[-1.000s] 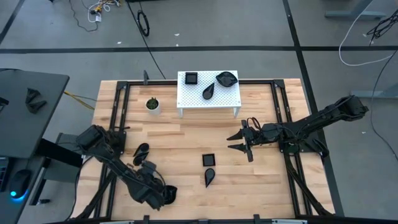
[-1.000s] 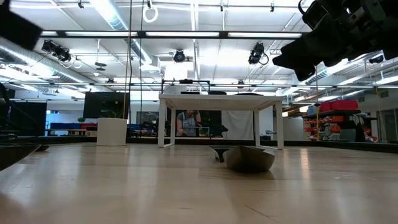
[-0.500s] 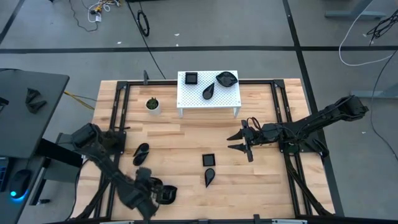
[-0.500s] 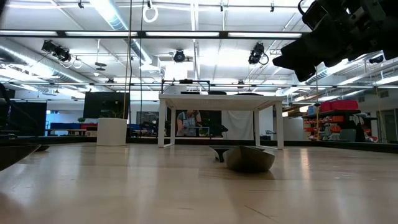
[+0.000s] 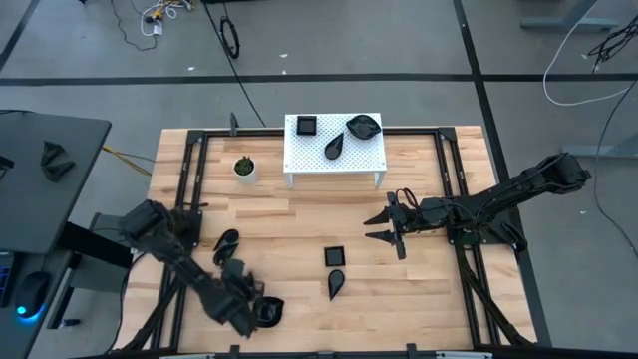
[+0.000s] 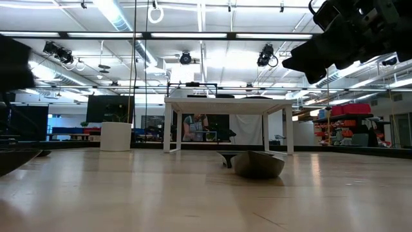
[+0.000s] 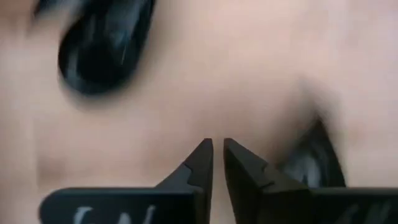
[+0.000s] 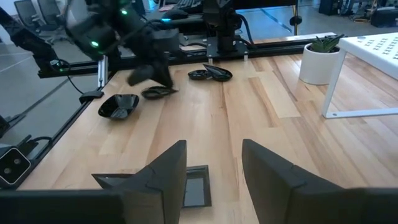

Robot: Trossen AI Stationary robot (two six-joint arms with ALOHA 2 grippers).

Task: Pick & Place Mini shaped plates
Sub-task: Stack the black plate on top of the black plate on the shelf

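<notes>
A: What lies nearest the table's front edge?

B: The left gripper (image 5: 261,311), fingers nearly together with only a slit between them, holding nothing. A glossy black rounded dish (image 5: 271,310) sits right under it, and more black leaf-shaped dishes (image 5: 227,244) lie a little further in.

A: And mid-table?

B: A black teardrop dish (image 5: 336,283) and a small black square dish (image 5: 335,256), close together. The right gripper (image 5: 387,229) hangs beside them, jaws partly open and empty.

A: Farthest back?

B: A white perforated rectangular stand (image 5: 299,150) carrying three more black dishes (image 5: 362,126), with a small white pot and green plant (image 5: 244,168) beside it.

A: How will they handle?

B: Probably light, stiff, slick and chippable. I'd pinch across a raised rim, one finger inside the bowl, since a flat grasp would likely slide off the glaze.
</notes>
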